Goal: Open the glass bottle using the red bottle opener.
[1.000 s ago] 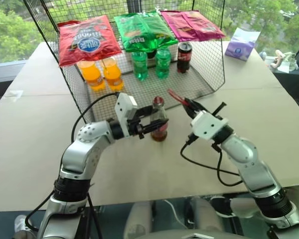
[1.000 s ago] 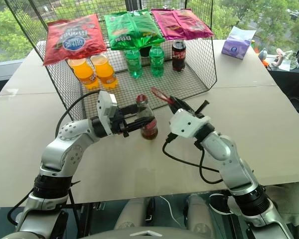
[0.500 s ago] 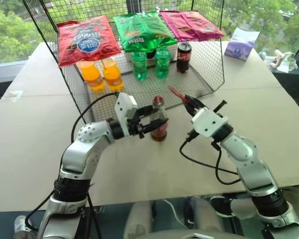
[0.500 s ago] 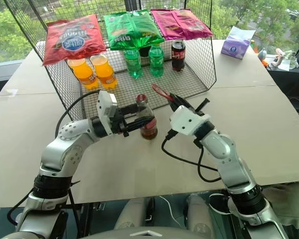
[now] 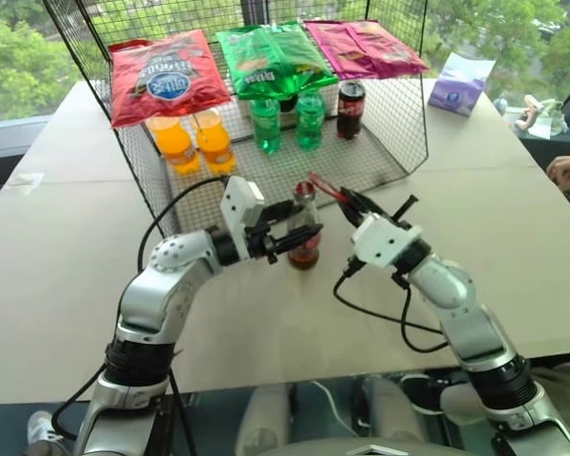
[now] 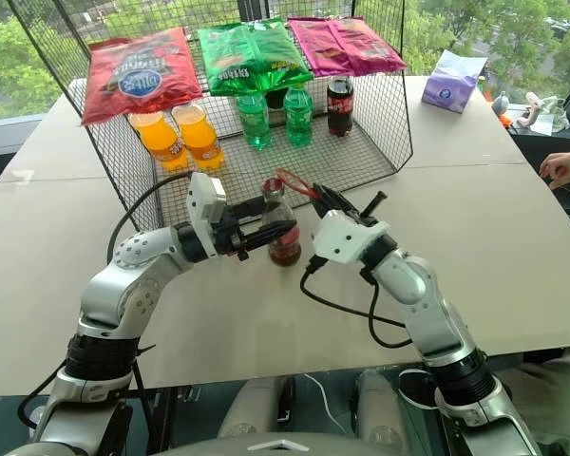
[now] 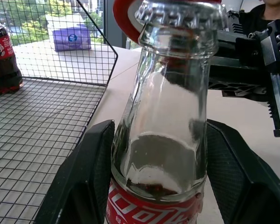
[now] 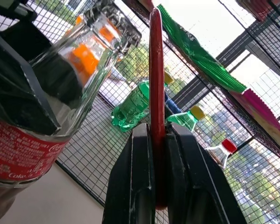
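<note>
Standing upright on the table (image 5: 66, 237) just in front of the wire rack (image 5: 399, 133), the glass bottle (image 5: 304, 233) is clamped in the left gripper (image 5: 290, 237), while the right gripper (image 5: 350, 202) pinches the red bottle opener (image 5: 325, 186), its ring right at the cap.

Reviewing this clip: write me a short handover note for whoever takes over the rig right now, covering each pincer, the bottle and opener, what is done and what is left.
Left pincer: clamped around the small clear glass bottle with red label band, which stands upright on the beige table just in front of the wire rack.
Right pincer: shut on the handle of the flat red bottle opener, whose ring head is right beside the bottle top.
Done: bottle steadied, opener picked up and brought to the cap.
Left: the crown cap is still on. Seat the opener under its rim and lever it off.
</note>
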`<state>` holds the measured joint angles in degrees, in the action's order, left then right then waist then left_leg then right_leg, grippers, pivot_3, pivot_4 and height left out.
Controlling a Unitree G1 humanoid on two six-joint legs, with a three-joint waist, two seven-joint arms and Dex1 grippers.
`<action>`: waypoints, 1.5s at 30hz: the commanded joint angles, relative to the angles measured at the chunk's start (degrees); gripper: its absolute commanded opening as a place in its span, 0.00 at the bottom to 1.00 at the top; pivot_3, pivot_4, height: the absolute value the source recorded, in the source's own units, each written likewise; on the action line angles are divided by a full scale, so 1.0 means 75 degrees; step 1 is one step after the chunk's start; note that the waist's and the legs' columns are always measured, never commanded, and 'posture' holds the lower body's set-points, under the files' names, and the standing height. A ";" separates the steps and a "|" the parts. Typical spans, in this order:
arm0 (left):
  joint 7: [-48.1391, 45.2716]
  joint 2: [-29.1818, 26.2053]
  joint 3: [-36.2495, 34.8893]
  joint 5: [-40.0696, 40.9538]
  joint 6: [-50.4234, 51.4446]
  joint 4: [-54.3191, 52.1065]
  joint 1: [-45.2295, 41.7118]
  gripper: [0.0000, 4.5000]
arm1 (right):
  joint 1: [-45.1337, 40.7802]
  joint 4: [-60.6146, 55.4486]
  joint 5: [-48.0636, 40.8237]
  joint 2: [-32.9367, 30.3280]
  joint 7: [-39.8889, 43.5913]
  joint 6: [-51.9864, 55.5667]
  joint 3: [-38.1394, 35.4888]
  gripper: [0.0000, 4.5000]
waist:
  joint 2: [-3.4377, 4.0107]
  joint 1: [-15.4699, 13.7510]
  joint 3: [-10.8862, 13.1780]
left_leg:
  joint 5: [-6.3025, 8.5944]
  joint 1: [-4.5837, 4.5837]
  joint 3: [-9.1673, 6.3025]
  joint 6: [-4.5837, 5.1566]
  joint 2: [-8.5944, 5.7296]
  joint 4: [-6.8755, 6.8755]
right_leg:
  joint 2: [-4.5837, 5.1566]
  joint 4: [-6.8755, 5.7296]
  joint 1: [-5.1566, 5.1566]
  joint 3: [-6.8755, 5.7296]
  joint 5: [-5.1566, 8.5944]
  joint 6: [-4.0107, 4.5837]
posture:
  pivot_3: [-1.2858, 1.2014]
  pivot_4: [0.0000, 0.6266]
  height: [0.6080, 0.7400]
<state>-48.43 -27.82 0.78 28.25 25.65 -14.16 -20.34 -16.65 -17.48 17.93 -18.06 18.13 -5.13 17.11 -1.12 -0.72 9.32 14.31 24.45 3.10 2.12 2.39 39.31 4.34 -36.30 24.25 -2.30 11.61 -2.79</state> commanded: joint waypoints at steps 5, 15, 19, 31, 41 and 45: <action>0.0265 -0.0009 -0.0023 -0.0001 0.0046 -0.0550 0.0021 0.50 | 0.0077 -0.0308 -0.0166 -0.0136 0.0097 -0.0554 -0.0197 0.00 | 0.0000 0.0001 0.0000 | 0.0000 0.0000 -0.0001 -0.0001 0.0000 -0.0001 | 0.0000 0.0000 0.0000 0.0000 0.0000 0.0000 | 0.52 0.24 1.00; 0.0628 0.0048 -0.0050 0.0079 0.0266 -0.0946 0.0133 0.50 | 0.0151 -0.0298 -0.0239 -0.0292 0.0260 -0.0788 -0.0211 0.00 | 0.0001 0.0001 0.0001 | 0.0000 0.0000 0.0000 0.0000 0.0000 -0.0001 | 0.0000 0.0000 0.0000 0.0001 0.0000 0.0000 | 0.52 0.24 1.00; 0.0792 0.0025 -0.0082 0.0194 0.0543 -0.1214 0.0075 0.50 | 0.0147 -0.0234 -0.0207 -0.0311 0.0246 -0.0889 -0.0186 0.00 | 0.0001 0.0001 0.0001 | 0.0000 0.0000 0.0000 0.0000 0.0000 -0.0001 | 0.0000 0.0001 0.0000 0.0001 0.0000 0.0000 | 0.52 0.24 1.00; 0.0834 0.0024 -0.0101 0.0189 0.0611 -0.1247 0.0126 0.50 | 0.0158 -0.0256 -0.0278 -0.0353 0.0323 -0.0942 -0.0215 0.00 | 0.0001 0.0001 0.0001 | -0.0001 0.0000 0.0000 -0.0002 0.0000 -0.0002 | 0.0000 0.0001 0.0001 0.0002 0.0000 0.0000 | 0.52 0.24 1.00; 0.0429 -0.0082 -0.0226 0.0076 -0.0268 -0.1153 0.1086 0.50 | 0.0198 -0.0264 -0.0245 -0.0309 0.0351 -0.0978 -0.0255 0.00 | 0.0001 0.0012 0.0000 | -0.0010 -0.0007 0.0007 -0.0018 0.0001 -0.0007 | 0.0000 0.0003 0.0000 0.0007 0.0002 0.0003 | 0.52 0.24 1.00; 0.0336 -0.0043 -0.0182 -0.0010 -0.0537 -0.0928 0.1137 0.50 | 0.0189 -0.0255 -0.0237 -0.0302 0.0348 -0.0980 -0.0263 0.00 | 0.0001 0.0007 0.0000 | 0.0002 -0.0008 0.0009 0.0002 0.0002 -0.0007 | 0.0001 0.0002 -0.0001 0.0007 0.0002 0.0003 | 0.52 0.24 1.00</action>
<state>-45.03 -28.10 -1.16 28.40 22.73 -21.29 -12.26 -15.19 -17.52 16.54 -20.36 20.88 -11.52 16.34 -1.12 -0.67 9.32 14.32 24.38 3.17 2.13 2.40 39.25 4.34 -36.29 24.24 -2.23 11.62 -2.76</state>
